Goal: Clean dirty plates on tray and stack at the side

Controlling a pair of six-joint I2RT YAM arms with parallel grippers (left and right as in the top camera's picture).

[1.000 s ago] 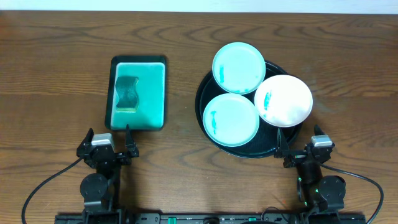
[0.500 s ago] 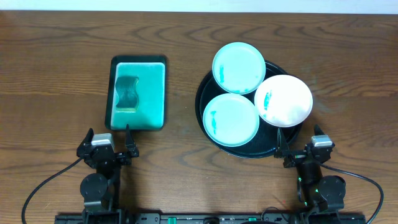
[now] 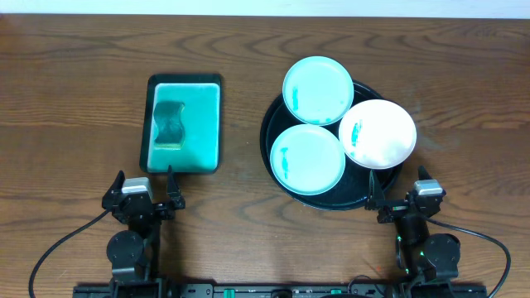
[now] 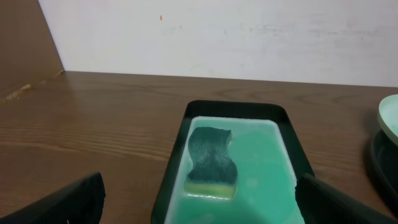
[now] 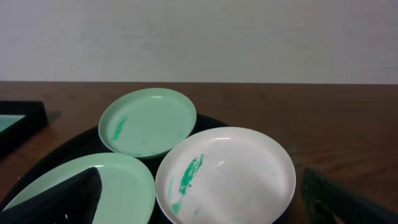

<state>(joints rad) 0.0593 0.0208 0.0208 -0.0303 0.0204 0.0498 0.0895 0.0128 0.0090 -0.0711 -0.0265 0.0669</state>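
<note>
Three small plates lie on the round black tray [image 3: 279, 174]. A mint plate [image 3: 318, 89] sits at the tray's back edge, a mint plate [image 3: 307, 159] at its front left, and a white plate [image 3: 378, 133] at its right; each has a teal smear. In the right wrist view the white plate [image 5: 225, 175] is nearest, with the back mint plate [image 5: 148, 121] and the front mint plate [image 5: 93, 183] beside it. My left gripper [image 3: 139, 194] is open and empty near the table's front edge. My right gripper [image 3: 403, 199] is open and empty, just in front of the tray.
A teal rectangular tray with a dark rim [image 3: 184, 123] lies at the left, holding a dark green sponge [image 3: 171, 124] with a yellow underside. The sponge also shows in the left wrist view [image 4: 210, 162]. A white wall stands behind the table.
</note>
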